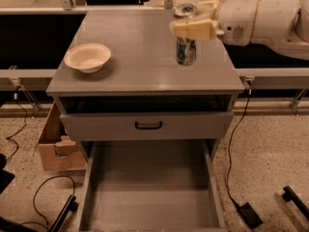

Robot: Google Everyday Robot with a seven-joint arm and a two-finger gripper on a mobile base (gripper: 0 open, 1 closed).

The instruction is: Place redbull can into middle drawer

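The redbull can (186, 50), slim, silver and blue with a shiny top, is upright over the right part of the grey cabinet top (140, 37). Its base is clear of the top. My gripper (194, 17) reaches in from the right and is shut on the can's upper part, with one cream finger (193, 29) across its front. The middle drawer (149, 187) is pulled out below, wide and grey with a bare floor and low side walls.
A cream-white bowl (88, 57) sits on the left of the cabinet top. A shut drawer front with a black handle (147, 125) is above the open drawer. A cardboard box (55, 146) and cables (43, 192) lie on the floor at left, and a power brick (248, 214) at right.
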